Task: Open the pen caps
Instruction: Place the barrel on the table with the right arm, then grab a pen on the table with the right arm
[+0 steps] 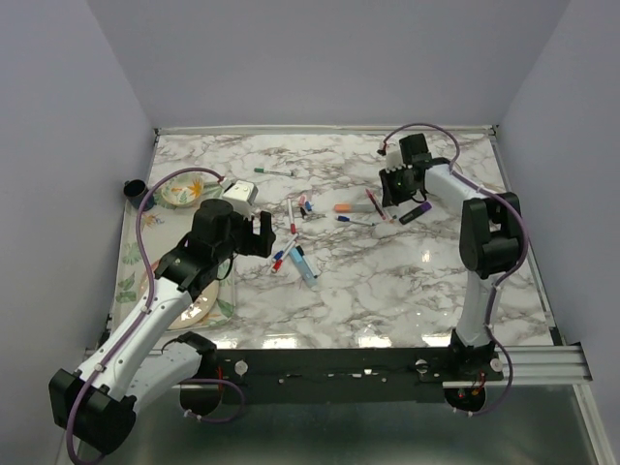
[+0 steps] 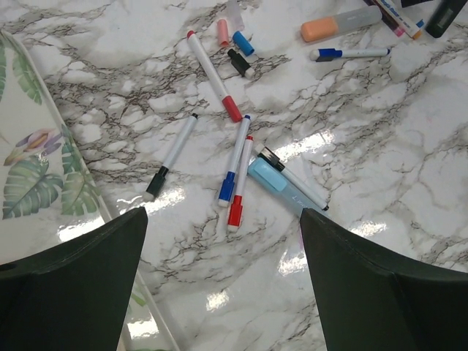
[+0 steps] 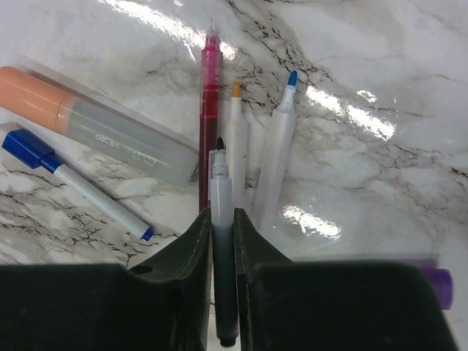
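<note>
Two robot arms reach over a marble-patterned desk (image 1: 387, 281) in the overhead view. The left arm (image 1: 145, 325) holds the left jaws spread above a scatter of pens (image 1: 281, 258) near the middle, while the right arm (image 1: 484, 242) dips the right jaws toward a second group beside an orange highlighter (image 1: 354, 206). In the left wrist view, the left jaws stand wide apart and empty. They frame a black-capped pen (image 2: 172, 157) lying alone, a blue-capped pen (image 2: 234, 168) and a red-capped pen (image 2: 239, 183) pressed side by side, and a pale blue marker (image 2: 267, 175). Farther off lie three loose pen caps (image 2: 239, 62), one pink, one blue and one black. In the right wrist view, the right jaws are clamped on a white-barrelled pen (image 3: 219, 183) whose tip is already bare, just above three other opened pens (image 3: 235, 139). A pen with its blue cap (image 3: 29, 148) on lies to the left. The step in hand looks like choosing the next capped pen. It is probably best done by laying the bare pen down among the opened ones. The left jaws can then lower squarely across the barrel of the lone black-capped pen, clear of the touching pair, so the right jaws can pinch the cap and pull straight along the pen.
</note>
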{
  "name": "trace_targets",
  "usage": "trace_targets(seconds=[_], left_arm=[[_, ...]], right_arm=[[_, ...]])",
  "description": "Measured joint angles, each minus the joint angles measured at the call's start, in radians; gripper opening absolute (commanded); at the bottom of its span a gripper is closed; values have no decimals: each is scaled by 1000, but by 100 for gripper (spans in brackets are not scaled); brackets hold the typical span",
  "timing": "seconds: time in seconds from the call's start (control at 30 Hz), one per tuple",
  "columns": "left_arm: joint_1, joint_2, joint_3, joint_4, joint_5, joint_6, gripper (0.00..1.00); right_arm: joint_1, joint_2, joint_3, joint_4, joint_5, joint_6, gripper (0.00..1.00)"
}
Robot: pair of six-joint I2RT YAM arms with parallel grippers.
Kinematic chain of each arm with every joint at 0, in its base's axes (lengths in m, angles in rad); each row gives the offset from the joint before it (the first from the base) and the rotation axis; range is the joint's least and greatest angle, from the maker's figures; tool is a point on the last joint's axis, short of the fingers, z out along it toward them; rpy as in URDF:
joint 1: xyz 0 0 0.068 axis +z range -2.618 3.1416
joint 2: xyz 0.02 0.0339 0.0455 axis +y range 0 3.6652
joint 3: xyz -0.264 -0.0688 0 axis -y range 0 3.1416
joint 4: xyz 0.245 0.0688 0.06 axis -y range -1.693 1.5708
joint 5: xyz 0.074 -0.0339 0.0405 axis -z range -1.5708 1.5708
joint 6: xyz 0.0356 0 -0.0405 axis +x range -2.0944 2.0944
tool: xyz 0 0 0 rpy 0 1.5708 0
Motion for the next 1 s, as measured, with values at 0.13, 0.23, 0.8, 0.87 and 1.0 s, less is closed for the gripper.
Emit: trace_targets(seconds=[0.13, 0.23, 0.8, 0.87, 1.0], left_arm=[[1, 0, 0, 9, 0, 6, 94], [1, 0, 0, 13, 0, 9, 93], [2, 0, 0, 15, 0, 13, 94], [3, 0, 0, 15, 0, 13, 94], [3, 0, 0, 15, 2, 13, 94]], right_arm=[[0, 17, 2, -21, 4, -7, 26], [0, 33, 11, -26, 5, -10, 28], [-10, -44, -3, -45, -12, -24, 48], [-23, -84, -19, -45, -30, -24, 54], [-80, -158, -66, -41, -70, -3, 61]])
